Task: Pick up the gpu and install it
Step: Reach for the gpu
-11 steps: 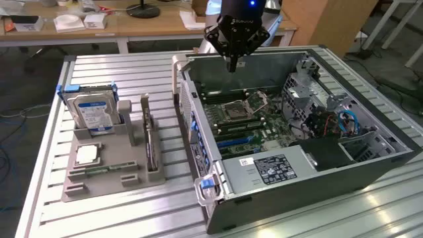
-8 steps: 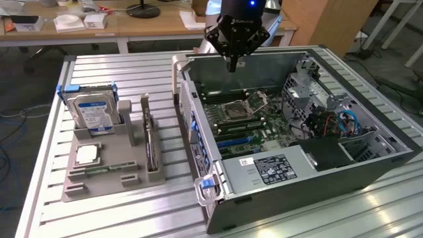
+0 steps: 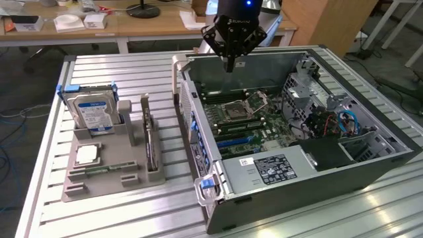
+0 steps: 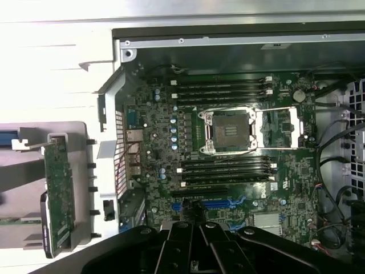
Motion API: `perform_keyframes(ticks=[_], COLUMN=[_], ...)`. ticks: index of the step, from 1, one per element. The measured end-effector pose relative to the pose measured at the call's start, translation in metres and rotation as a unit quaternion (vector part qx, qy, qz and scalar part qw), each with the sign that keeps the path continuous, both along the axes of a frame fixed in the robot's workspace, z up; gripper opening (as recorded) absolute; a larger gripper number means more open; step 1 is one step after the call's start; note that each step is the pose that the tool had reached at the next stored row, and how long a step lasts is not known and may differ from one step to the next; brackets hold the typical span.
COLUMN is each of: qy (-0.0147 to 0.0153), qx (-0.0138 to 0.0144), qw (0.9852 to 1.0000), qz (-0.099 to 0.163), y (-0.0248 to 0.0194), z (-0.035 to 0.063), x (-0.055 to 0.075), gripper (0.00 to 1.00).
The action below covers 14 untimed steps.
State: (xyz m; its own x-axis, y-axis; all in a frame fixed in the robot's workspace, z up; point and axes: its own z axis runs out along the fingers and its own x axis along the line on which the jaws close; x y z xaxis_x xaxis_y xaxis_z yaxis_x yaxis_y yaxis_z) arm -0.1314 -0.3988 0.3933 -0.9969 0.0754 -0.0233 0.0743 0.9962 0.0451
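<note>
The gpu point(image 3: 150, 141) stands on its long edge in a slot of the grey holder point(image 3: 112, 186) on the exterior view's left, a thin dark card with a metal bracket end. The wrist view catches it as a green board point(image 4: 57, 197) beside the case wall. My gripper point(image 3: 229, 67) hangs above the back of the open computer case point(image 3: 317, 163), well away from the gpu. Its fingers are shut with nothing between them. The wrist view has the gripper point(image 4: 194, 222) over the motherboard point(image 4: 228, 165), close to the blue expansion slot point(image 4: 214, 202).
The holder also carries a silver hard drive point(image 3: 92, 111), a processor chip point(image 3: 87, 154) and a narrow green memory stick point(image 3: 99, 171). Inside the case are an open processor socket point(image 4: 228, 130), cables point(image 3: 343, 121) and a power supply point(image 3: 278, 168). A desk stands behind the slatted table.
</note>
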Motion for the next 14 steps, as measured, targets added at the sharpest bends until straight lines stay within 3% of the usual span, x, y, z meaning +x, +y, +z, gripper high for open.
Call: perform_keyframes(ticks=[8, 14], qy=[0.0000, 0.0000], qx=[0.0000, 0.0000], qw=[1.0000, 1.0000], qz=[0.000, 0.000], y=[0.0000, -0.0001], z=[0.0000, 0.0000], x=[-0.022, -0.047], gripper=[0.10, 0.10])
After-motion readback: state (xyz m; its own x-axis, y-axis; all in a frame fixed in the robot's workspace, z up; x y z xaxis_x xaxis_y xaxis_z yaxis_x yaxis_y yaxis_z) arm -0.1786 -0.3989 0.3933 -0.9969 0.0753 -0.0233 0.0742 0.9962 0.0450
